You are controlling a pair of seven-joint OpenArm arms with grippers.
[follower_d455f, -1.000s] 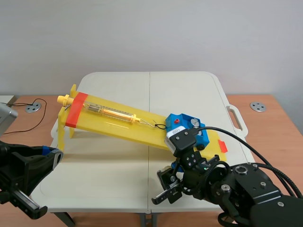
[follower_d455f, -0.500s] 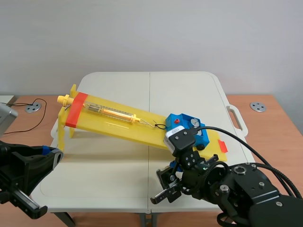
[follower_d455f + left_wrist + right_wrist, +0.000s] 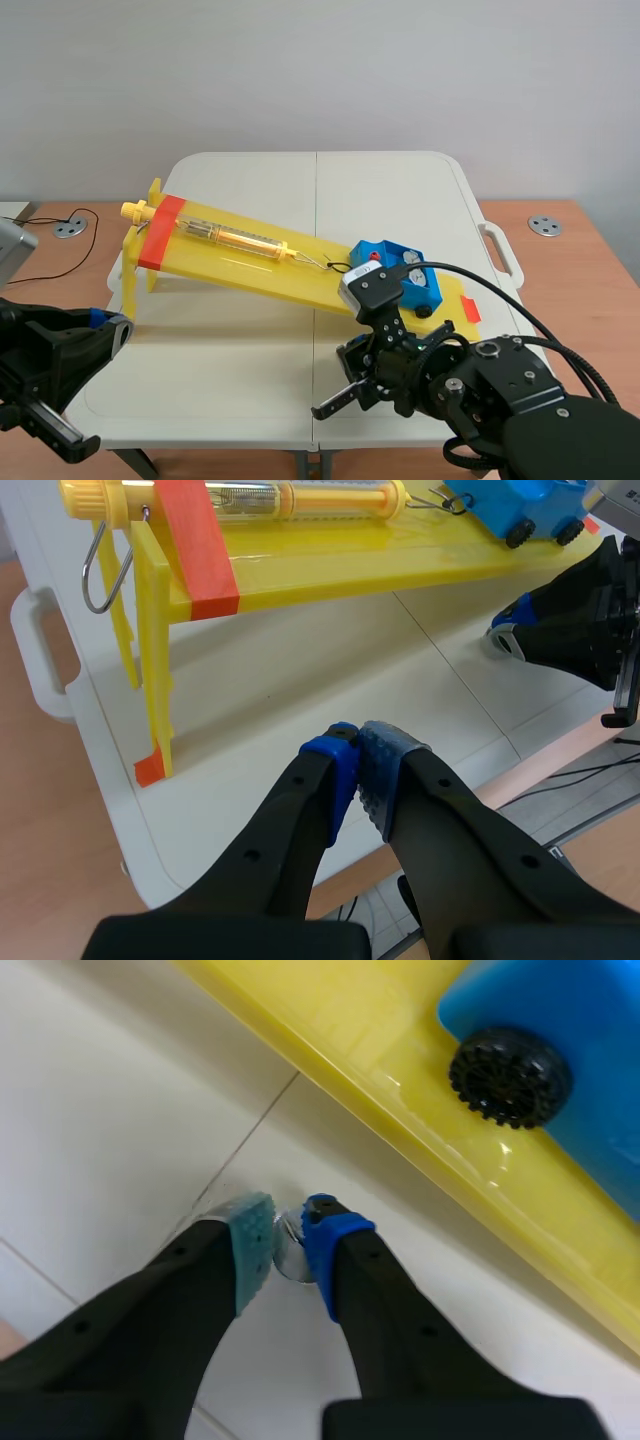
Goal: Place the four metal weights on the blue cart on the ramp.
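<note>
The white desk (image 3: 250, 370) carries the yellow ramp (image 3: 250, 268), which stands with its high end toward the left arm's side and its low end toward the right arm's side. The right pincer (image 3: 290, 1232) sits low over the desk just beside the front edge of the ramp's low end. Its fingers are drawn nearly together and pinch one small silver metal weight (image 3: 292, 1256) between the grey-green pad (image 3: 252, 1232) and the blue pad (image 3: 332, 1236). Whether the weight touches the desk cannot be told. The left pincer (image 3: 358, 768) is pressed together on nothing, pad against pad, above the desk's near edge, in front of the ramp's high end and well apart from it. The blue cart (image 3: 395, 272) stands on the low end of the ramp, with one black toothed wheel (image 3: 510, 1077) on the yellow surface. A silver disc (image 3: 411, 259) sits on top of the cart. A yellow spring gauge (image 3: 235, 238) lies along the ramp, hooked to the cart's upper end. The white label (image 3: 362, 283) on the right arm is too small to read.
</note>
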